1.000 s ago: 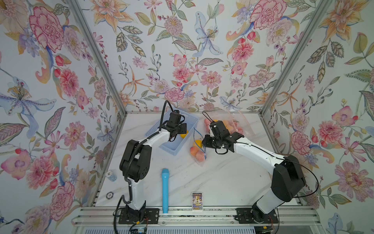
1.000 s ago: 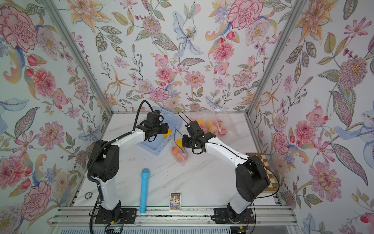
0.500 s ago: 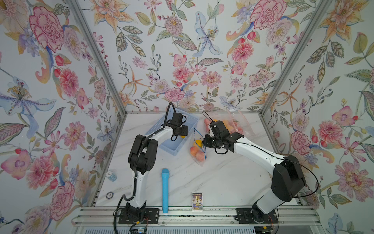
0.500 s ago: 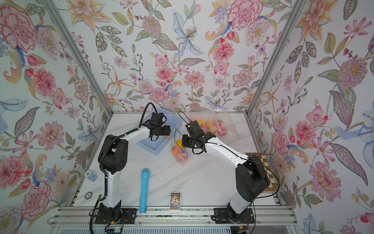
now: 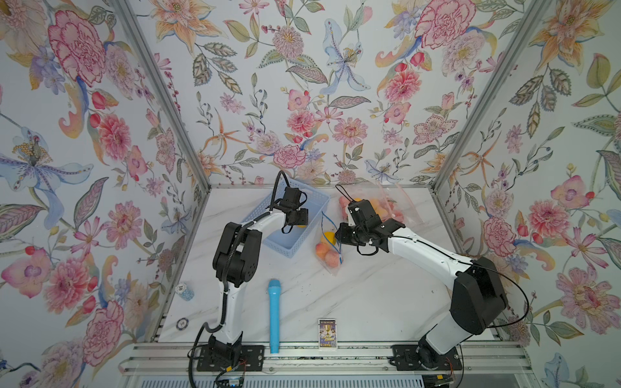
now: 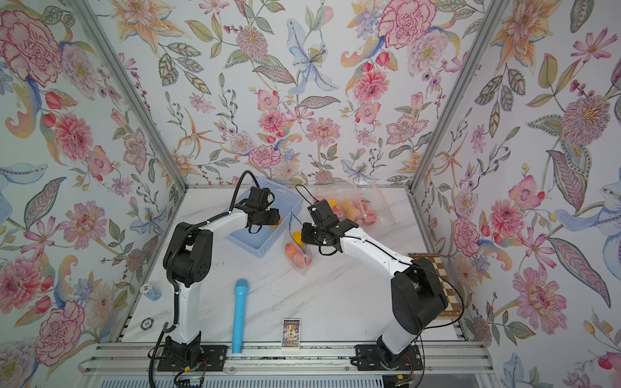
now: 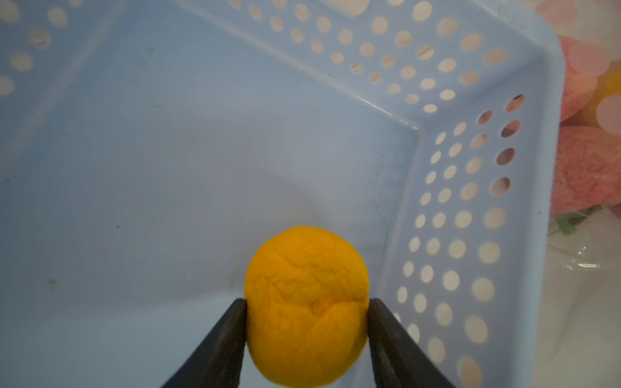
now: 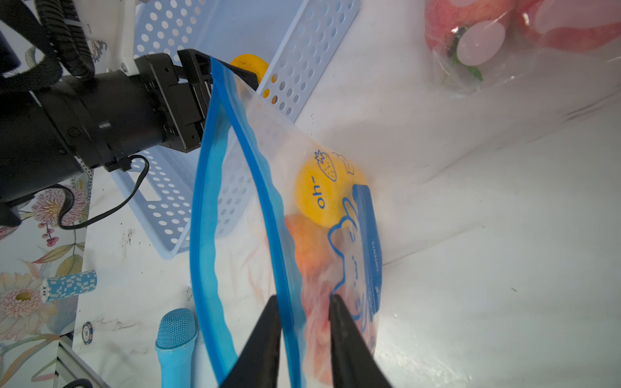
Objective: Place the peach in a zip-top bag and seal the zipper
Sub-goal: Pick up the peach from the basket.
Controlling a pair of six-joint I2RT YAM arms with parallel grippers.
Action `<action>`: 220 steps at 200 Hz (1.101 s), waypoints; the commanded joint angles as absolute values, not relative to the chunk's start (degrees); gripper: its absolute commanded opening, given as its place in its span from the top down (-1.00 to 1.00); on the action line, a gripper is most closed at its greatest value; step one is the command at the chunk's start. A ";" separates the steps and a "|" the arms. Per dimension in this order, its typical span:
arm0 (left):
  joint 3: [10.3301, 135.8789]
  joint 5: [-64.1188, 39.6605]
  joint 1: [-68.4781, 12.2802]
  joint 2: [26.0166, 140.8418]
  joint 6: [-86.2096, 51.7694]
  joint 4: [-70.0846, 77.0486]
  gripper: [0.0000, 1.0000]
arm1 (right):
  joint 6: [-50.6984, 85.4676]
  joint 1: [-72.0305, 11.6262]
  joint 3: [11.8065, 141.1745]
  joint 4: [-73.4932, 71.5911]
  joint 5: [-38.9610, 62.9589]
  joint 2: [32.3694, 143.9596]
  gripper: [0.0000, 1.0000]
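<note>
Marble table (image 5: 369, 302) bears blue basket (image 7: 470, 100) where left hand (image 7: 306, 302) pinches yellow peach (image 7: 302, 265); right hand (image 8: 304, 300) pinches zip-top bag (image 8: 268, 151)

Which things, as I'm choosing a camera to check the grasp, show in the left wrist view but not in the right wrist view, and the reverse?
Only the left wrist view: both left fingers pressed against the sides of the yellow peach.
Only the right wrist view: the zip-top bag, mouth open, one rim between the right fingers, fruit inside; a blue microphone; a stack of poker chips.
Both: the blue perforated basket, the yellow peach in it, and a second clear bag of pink fruit beyond.
</note>
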State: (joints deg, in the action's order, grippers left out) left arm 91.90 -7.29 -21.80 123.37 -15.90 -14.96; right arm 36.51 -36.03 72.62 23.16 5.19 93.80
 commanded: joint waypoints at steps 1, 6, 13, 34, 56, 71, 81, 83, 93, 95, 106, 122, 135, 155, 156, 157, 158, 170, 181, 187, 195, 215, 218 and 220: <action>90.99 -7.93 -21.01 124.88 -16.01 -14.98 -0.19 | 36.40 -36.46 72.41 22.61 5.28 94.13 0.46; 90.97 -7.95 -20.92 124.96 -16.04 -15.07 -0.19 | 36.46 -36.47 72.42 22.59 5.34 94.10 0.46; 90.98 -7.97 -20.87 125.07 -16.03 -15.10 -0.18 | 36.43 -36.47 72.51 22.59 5.34 94.16 0.46; 90.78 -8.09 -20.78 124.71 -16.16 -14.94 -0.13 | 36.40 -36.42 72.70 22.58 5.47 94.14 0.46; 89.55 -8.09 -20.66 122.72 -16.29 -13.73 -0.04 | 36.33 -36.41 72.86 22.63 5.54 94.14 0.48; 88.11 -7.95 -20.66 120.47 -16.58 -12.30 -0.01 | 36.31 -36.39 72.96 22.61 5.67 94.16 0.52; 87.14 -7.87 -20.57 118.96 -16.91 -11.42 0.04 | 36.27 -36.36 73.07 22.59 5.73 94.16 0.56; 86.87 -7.90 -20.52 118.58 -16.95 -11.25 0.05 | 36.20 -36.36 73.05 22.59 5.76 94.16 0.58; 85.79 -7.93 -20.64 117.00 -17.15 -10.37 0.05 | 36.21 -36.41 73.08 22.46 5.89 94.16 0.63; 85.56 -7.92 -20.58 116.75 -17.23 -10.22 0.06 | 36.08 -36.42 73.05 22.45 5.91 94.12 0.64; 84.55 -7.87 -20.57 115.17 -17.49 -9.48 0.07 | 36.12 -36.45 72.99 22.33 6.06 94.01 0.67; 83.06 -7.82 -20.57 112.95 -17.79 -8.73 0.07 | 36.05 -36.47 72.88 22.02 6.20 93.95 0.70; 81.61 -7.95 -20.57 111.00 -18.16 -7.88 0.08 | 36.02 -36.46 72.73 21.77 6.34 93.81 0.71; 79.46 -8.80 -20.57 107.67 -18.95 -6.52 0.08 | 36.03 -36.43 72.60 21.71 6.38 93.73 0.73; 79.32 -8.88 -20.57 107.40 -19.01 -6.43 0.08 | 36.03 -36.41 72.60 21.71 6.40 93.67 0.73; 79.26 -8.92 -20.57 107.14 -19.04 -6.38 0.08 | 36.03 -36.40 72.64 21.71 6.41 93.64 0.73; 79.14 -9.03 -20.57 106.96 -19.15 -6.27 0.08 | 36.03 -36.39 72.62 21.71 6.41 93.66 0.73; 77.64 -10.33 -20.56 104.33 -20.10 -4.95 0.08 | 35.99 -36.40 72.51 21.63 6.44 93.68 0.74; 75.93 -11.82 -20.57 101.85 -21.12 -3.33 0.08 | 36.01 -36.39 72.43 21.45 6.50 93.52 0.75; 75.00 -12.86 -20.64 100.39 -21.83 -2.46 0.08 | 35.98 -36.43 72.34 21.37 6.60 93.51 0.76; 73.81 -14.33 -20.78 98.37 -22.92 -1.15 0.09 | 35.96 -36.42 72.25 21.20 6.72 93.52 0.77; 71.06 -17.17 -21.71 93.71 -24.89 1.48 0.10 | 35.96 -36.47 72.27 20.84 6.97 93.62 0.79; 70.63 -17.44 -21.97 93.01 -25.00 1.77 0.10 | 36.00 -36.40 72.25 20.75 7.09 93.61 0.79; 70.37 -17.65 -22.17 92.58 -25.10 1.96 0.10 | 36.03 -36.43 72.25 20.75 7.09 93.67 0.79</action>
